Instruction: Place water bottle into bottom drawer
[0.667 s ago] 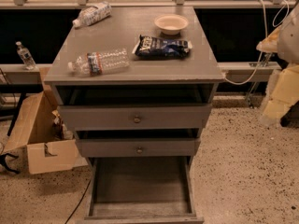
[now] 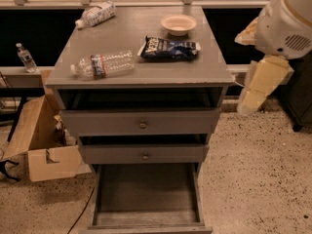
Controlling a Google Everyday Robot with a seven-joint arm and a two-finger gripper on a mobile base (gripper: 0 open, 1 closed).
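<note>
Water bottle (image 2: 103,64) lies sideways on the cabinet (image 2: 214,69); bottom drawer (image 2: 146,189) open.
Cap points to 9 o'clock, chip bag (image 2: 168,48) near its 3. Gripper (image 2: 249,101) farther out at 3 o'clock; it is open and empty.

End effector (image 2: 249,100) (right of cabinet (image 2: 146,73)) open and empty

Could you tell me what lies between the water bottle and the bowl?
The camera view shows the left end of the snack bag there; the gripper hangs right of the cabinet.
</note>
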